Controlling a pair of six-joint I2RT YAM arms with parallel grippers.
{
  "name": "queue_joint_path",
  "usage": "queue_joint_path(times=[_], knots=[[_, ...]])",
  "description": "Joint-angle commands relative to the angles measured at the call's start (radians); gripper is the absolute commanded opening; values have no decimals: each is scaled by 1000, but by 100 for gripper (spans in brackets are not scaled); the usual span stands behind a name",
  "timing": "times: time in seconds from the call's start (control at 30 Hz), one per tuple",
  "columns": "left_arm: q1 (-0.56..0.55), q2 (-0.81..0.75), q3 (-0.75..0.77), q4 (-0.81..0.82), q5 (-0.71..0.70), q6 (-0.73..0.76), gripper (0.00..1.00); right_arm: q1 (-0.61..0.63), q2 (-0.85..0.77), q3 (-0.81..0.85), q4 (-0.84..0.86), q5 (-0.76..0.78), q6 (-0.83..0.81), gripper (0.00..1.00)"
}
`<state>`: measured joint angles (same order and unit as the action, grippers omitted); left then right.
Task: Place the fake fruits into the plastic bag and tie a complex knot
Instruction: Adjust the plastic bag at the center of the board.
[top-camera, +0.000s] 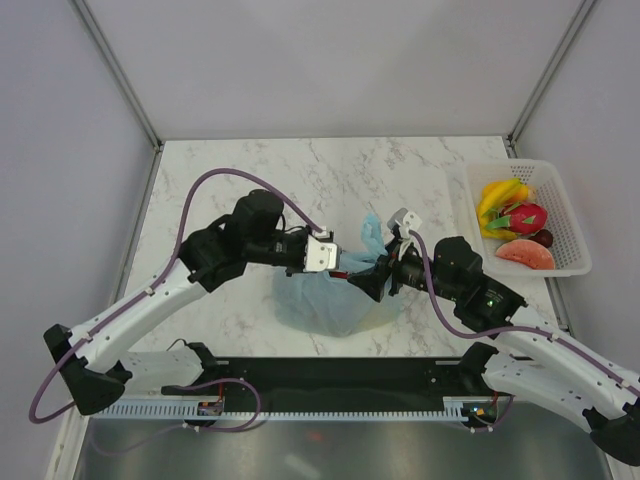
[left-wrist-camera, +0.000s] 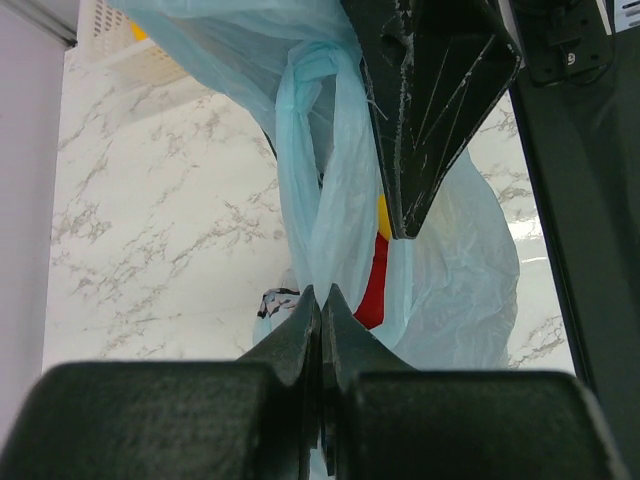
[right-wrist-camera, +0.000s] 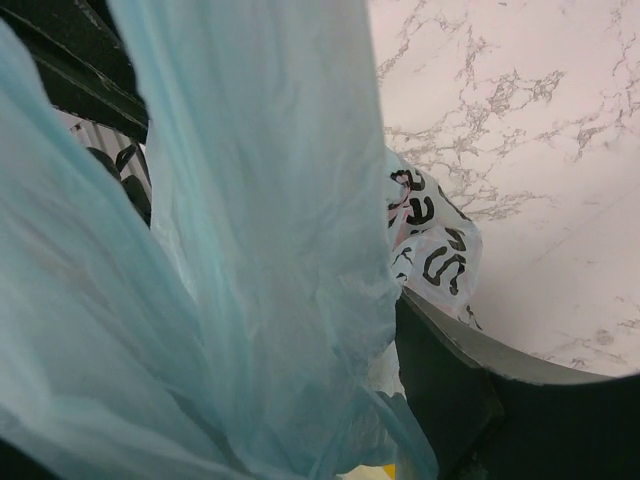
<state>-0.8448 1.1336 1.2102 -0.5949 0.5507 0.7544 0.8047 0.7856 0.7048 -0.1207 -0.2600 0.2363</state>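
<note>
The light-blue plastic bag lies at the table's middle between both arms. My left gripper is shut on one of its twisted handle strips. A red and yellow fake fruit shows through the film. My right gripper is pressed against the bag's gathered top from the right. Bag film fills the space beside its one visible finger; the other finger is hidden. Bananas, a dragon fruit, a dark ball and an orange-red slice lie in the basket.
The white mesh basket stands at the table's right edge. A printed white bag shows by the right finger. Metal frame posts rise at the back corners. Purple cables loop over both arms.
</note>
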Motion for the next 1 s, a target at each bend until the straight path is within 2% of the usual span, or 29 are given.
queue_joint_path(times=[0.0,0.23,0.33,0.53,0.63,0.67,0.73,0.77,0.97], knots=[[-17,15,52,-48,-49,43,2,-1,3,45,32,7,3,71],[-45,31,72,-91,-57,78,2,-2,0,51,24,4,-3,71],[-56,49,80,-97,-69,85,2,-2,0,51,21,-1,-5,67],[-74,72,118,-108,-107,86,2,-2,-3,53,15,-7,-6,47],[-95,66,127,-114,-156,85,2,-1,-3,53,10,-2,-9,29],[-102,66,126,-115,-188,83,2,-2,-2,55,9,1,-11,18],[-120,63,129,-117,-221,79,2,-2,4,59,1,4,-11,10],[-126,61,132,-117,-245,77,2,-2,7,61,0,2,-14,2],[-158,64,172,-111,-388,17,2,-1,26,82,-37,67,-20,0]])
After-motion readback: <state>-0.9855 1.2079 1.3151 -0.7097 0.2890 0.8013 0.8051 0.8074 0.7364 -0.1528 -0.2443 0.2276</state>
